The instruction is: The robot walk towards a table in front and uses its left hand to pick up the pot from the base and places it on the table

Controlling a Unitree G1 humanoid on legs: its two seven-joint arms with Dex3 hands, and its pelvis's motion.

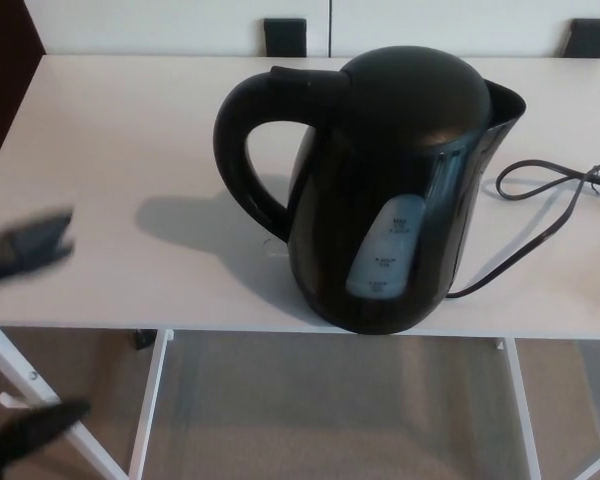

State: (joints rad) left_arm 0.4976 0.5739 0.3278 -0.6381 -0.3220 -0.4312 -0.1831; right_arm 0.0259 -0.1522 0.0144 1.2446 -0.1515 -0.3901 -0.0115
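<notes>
A black electric kettle, the pot (380, 190), stands upright near the front edge of the white table (110, 150). Its looped handle (248, 145) faces picture left and its spout points right; a pale water window shows on its side. The base under it is hidden by the kettle's body. My left hand (25, 330) shows blurred at the left edge, lower than and left of the handle, well apart from it. Its fingers (30, 245) are spread with nothing between them. My right hand does not appear.
A black power cord (540, 200) loops over the table to the right of the kettle. Two small black fittings show against the white panels at the far edge. White table legs (148, 400) and beige floor show below the front edge.
</notes>
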